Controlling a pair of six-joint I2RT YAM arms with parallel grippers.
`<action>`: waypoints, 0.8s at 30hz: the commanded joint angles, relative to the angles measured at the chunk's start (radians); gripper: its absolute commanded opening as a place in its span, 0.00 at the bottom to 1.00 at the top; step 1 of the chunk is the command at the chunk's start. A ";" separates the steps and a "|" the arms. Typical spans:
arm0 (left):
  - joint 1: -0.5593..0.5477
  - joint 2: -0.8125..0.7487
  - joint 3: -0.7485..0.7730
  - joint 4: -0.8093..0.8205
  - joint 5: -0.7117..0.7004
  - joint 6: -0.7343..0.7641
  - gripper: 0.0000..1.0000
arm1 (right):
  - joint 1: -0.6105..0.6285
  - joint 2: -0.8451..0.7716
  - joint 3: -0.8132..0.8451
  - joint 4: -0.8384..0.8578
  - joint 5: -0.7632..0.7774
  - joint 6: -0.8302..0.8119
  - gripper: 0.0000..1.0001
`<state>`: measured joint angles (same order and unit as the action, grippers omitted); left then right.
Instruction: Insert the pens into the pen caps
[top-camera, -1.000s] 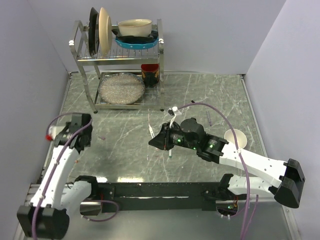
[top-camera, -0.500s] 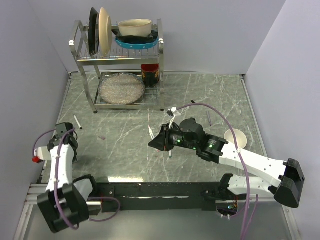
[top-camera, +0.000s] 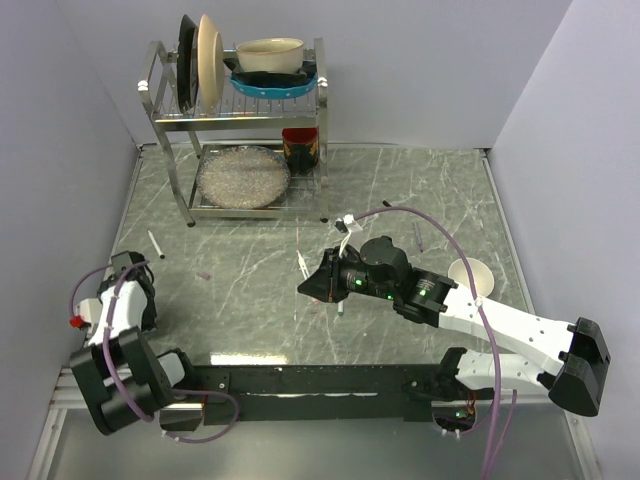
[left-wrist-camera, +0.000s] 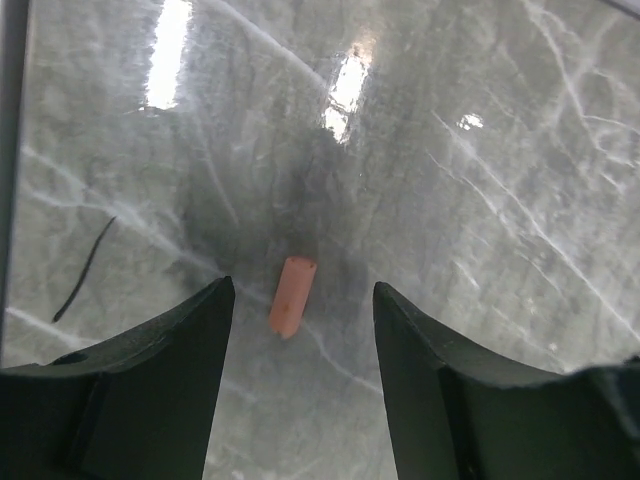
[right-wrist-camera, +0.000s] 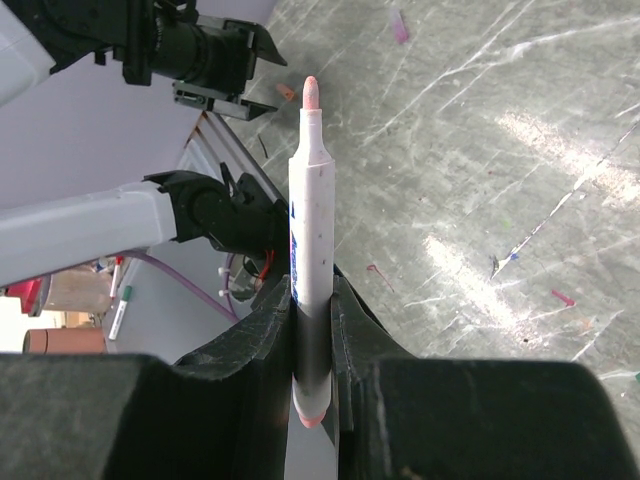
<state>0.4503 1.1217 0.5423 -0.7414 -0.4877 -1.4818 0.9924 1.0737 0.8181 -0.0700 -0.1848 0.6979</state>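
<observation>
one red cap lies flat on the table between the spread fingers of the left gripper, which has swung back from farther out to hover over it. the right gripper stays pinched on the red-tipped pen, whose tip points out beyond its fingers. picking up the cap looks next.
</observation>
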 joint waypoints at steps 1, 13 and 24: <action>0.021 0.067 -0.005 0.086 0.037 0.043 0.62 | 0.002 -0.031 0.036 0.025 0.005 0.009 0.00; 0.027 0.148 -0.008 0.063 0.073 0.052 0.11 | 0.002 -0.021 0.056 0.030 0.002 0.012 0.00; -0.025 0.072 0.039 0.120 0.305 0.339 0.01 | 0.002 -0.021 0.030 0.038 0.002 0.023 0.00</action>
<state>0.4706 1.2125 0.5716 -0.7177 -0.4240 -1.2884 0.9924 1.0733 0.8192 -0.0677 -0.1841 0.7204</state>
